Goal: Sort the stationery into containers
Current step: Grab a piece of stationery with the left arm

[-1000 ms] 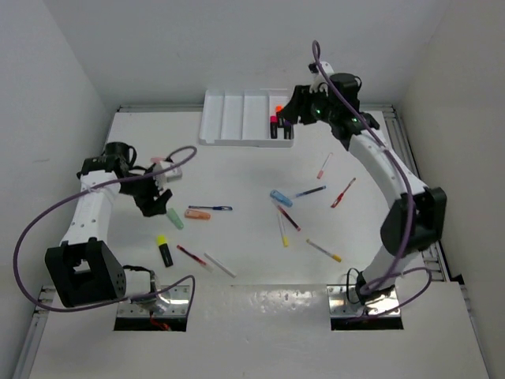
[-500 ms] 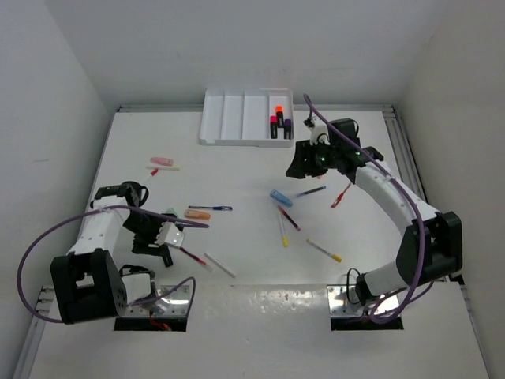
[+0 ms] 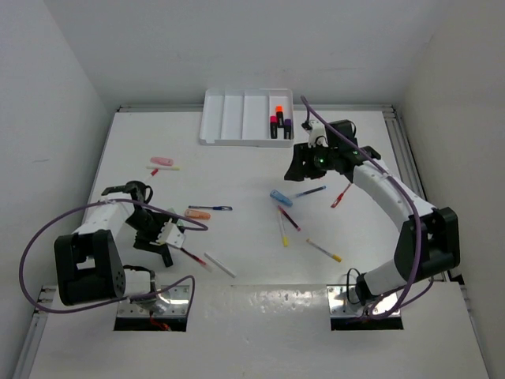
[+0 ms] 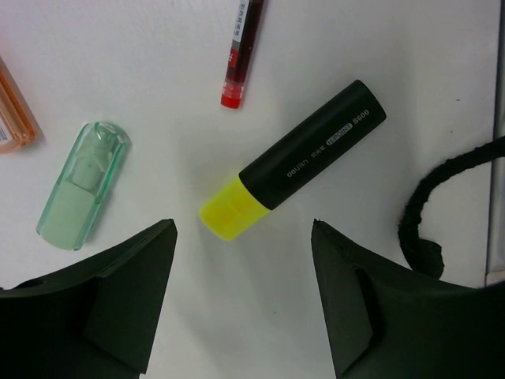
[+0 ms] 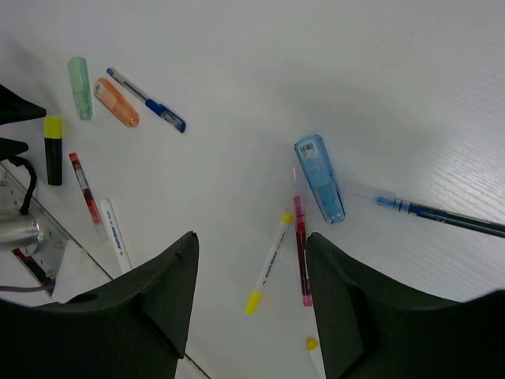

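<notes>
Overhead: left gripper point(image 3: 162, 245) and right gripper point(image 3: 300, 167) over scattered stationery; white tray point(image 3: 237, 118) far beyond both jaws.

Left wrist: jaws wide, empty. Yellow-black highlighter point(image 4: 312, 154) diagonal, just ahead between them. Likely light, stiff, slick; pinch mid-barrel. Green highlighter point(image 4: 83, 185) outside left jaw. Smooth white table point(image 4: 158, 79).

Right wrist: jaws spread, empty. Blue highlighter point(image 5: 319, 178) ahead of the right jaw.

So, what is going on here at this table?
Sorting into a white tray is under way. The left gripper hangs open over a yellow-black highlighter, not gripping it. The right gripper, open and empty, hovers above a blue highlighter. Three highlighters lie in the tray's rightmost compartment; the pens are loose on the table.
</notes>
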Controlling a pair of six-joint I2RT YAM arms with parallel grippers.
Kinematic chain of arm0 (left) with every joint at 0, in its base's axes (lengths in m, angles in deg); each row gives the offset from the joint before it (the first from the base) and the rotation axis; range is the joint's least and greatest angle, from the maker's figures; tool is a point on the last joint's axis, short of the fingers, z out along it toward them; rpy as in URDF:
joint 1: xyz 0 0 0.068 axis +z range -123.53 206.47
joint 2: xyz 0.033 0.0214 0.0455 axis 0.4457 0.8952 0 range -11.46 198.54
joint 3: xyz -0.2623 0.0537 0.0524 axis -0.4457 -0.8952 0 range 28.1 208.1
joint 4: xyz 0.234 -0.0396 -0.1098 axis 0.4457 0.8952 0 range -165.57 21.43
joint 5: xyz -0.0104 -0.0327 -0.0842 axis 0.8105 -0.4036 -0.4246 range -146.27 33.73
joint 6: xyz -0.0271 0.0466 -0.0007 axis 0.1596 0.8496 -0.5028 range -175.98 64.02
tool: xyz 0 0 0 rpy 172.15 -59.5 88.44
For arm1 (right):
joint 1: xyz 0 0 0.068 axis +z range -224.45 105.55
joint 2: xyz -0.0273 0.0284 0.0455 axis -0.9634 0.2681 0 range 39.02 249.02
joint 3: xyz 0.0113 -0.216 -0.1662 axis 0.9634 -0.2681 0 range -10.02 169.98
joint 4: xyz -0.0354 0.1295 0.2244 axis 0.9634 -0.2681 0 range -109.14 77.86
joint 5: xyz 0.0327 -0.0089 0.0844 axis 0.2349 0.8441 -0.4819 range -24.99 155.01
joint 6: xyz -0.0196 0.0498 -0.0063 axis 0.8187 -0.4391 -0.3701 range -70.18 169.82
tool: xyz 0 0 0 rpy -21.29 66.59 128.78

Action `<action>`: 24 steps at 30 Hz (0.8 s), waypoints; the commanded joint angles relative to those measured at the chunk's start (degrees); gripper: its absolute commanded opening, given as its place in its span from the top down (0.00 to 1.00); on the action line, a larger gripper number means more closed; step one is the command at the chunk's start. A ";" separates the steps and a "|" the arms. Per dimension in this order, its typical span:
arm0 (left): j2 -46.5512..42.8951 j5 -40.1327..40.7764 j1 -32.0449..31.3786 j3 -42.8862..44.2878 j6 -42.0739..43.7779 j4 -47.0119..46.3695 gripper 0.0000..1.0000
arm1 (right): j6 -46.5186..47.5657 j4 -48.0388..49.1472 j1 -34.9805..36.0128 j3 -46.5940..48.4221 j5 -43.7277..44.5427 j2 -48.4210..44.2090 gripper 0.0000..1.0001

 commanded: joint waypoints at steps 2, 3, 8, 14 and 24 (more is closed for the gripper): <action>0.17 -1.91 -1.56 -2.02 15.11 -2.31 0.25 | 0.61 -0.31 -0.01 0.99 -1.82 0.81 0.42; 0.60 -1.91 -1.83 -2.29 15.11 -2.93 0.26 | 0.61 -0.49 -0.01 0.99 -1.99 0.90 0.40; 2.19 -0.68 -2.71 -3.52 15.55 -4.42 0.31 | -0.62 -2.25 -0.36 1.34 -2.53 1.17 0.14; 2.80 1.78 -3.94 -6.42 16.07 -7.06 0.42 | -1.06 -2.78 -1.15 0.99 -5.06 1.34 0.09; 0.26 4.07 -3.67 -11.17 13.53 -10.31 0.70 | -2.12 -1.63 -0.72 0.64 -12.01 0.82 0.19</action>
